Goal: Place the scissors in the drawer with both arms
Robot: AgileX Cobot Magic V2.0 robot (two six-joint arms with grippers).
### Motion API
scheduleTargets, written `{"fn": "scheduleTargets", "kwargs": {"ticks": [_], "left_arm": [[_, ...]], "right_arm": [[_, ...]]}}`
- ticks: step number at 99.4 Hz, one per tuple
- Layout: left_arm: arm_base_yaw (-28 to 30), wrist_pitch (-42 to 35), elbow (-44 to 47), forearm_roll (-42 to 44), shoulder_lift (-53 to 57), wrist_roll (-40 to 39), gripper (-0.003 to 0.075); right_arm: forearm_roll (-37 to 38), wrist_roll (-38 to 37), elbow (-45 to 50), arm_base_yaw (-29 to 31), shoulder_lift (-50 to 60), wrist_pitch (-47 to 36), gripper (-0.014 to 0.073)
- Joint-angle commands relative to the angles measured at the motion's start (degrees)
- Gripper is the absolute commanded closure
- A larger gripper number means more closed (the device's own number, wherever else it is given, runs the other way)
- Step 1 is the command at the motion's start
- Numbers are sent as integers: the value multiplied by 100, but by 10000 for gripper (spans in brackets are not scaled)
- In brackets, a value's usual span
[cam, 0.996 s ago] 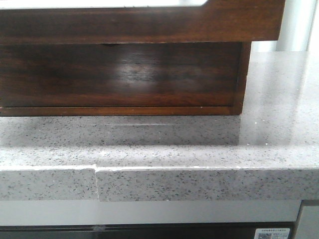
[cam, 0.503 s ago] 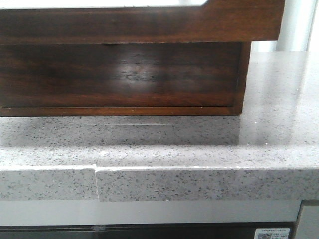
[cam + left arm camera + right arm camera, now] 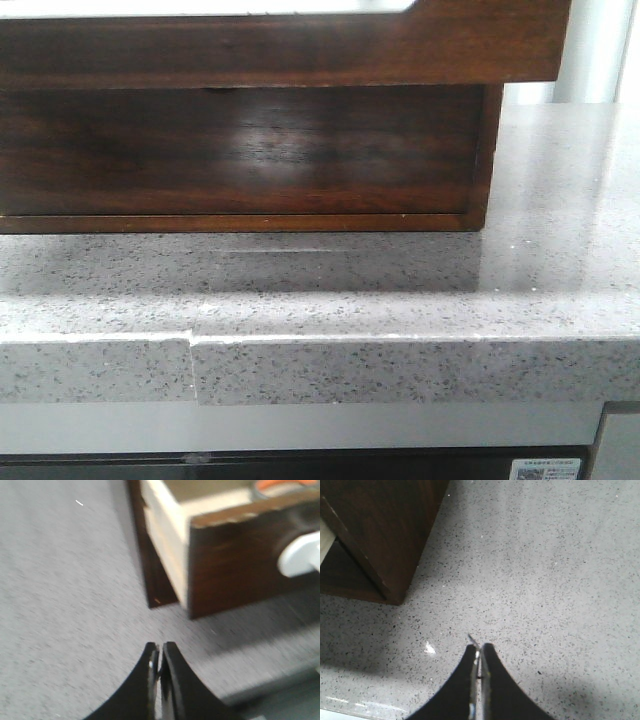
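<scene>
Nothing has moved in the front view since the earlier frames. The drawer (image 3: 240,560) is pulled out, ahead of the left gripper (image 3: 160,652), well apart. Right gripper (image 3: 479,652) hovers over the counter (image 3: 560,580). Both have fingers pressed together, empty.

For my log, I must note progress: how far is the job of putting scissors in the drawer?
Done, probably: the drawer is pulled open and something orange, perhaps the scissors, lies inside. In hand: nothing; left gripper and right gripper are shut, empty. Left: pushing the drawer closed.
</scene>
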State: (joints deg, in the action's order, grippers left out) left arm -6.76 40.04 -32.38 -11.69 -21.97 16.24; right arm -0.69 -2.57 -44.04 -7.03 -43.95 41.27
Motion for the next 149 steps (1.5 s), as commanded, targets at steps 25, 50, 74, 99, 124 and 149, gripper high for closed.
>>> {"fn": "scheduleTargets", "kwargs": {"ticks": [25, 50, 74, 99, 124, 149], "left_arm": [[309, -2733, 2269, 1061, 1594, -1624, 741], [422, -3729, 3357, 1002, 2303, -1745, 741], [422, -3413, 3405, 1004, 2368, -1745, 741], [422, -3413, 3405, 1004, 2368, -1745, 741], [422, -3413, 3405, 1004, 2368, -1745, 741], [422, -3413, 3405, 1004, 2368, -1745, 741]], "right_arm": [[69, 44, -162, 38, 18, -309, 662], [69, 44, -162, 38, 18, -309, 662], [69, 44, -162, 38, 18, -296, 662], [69, 44, -162, 38, 18, -296, 662], [69, 44, -162, 38, 18, -296, 662], [273, 44, 736, 277, 1195, -1315, 662]]}}
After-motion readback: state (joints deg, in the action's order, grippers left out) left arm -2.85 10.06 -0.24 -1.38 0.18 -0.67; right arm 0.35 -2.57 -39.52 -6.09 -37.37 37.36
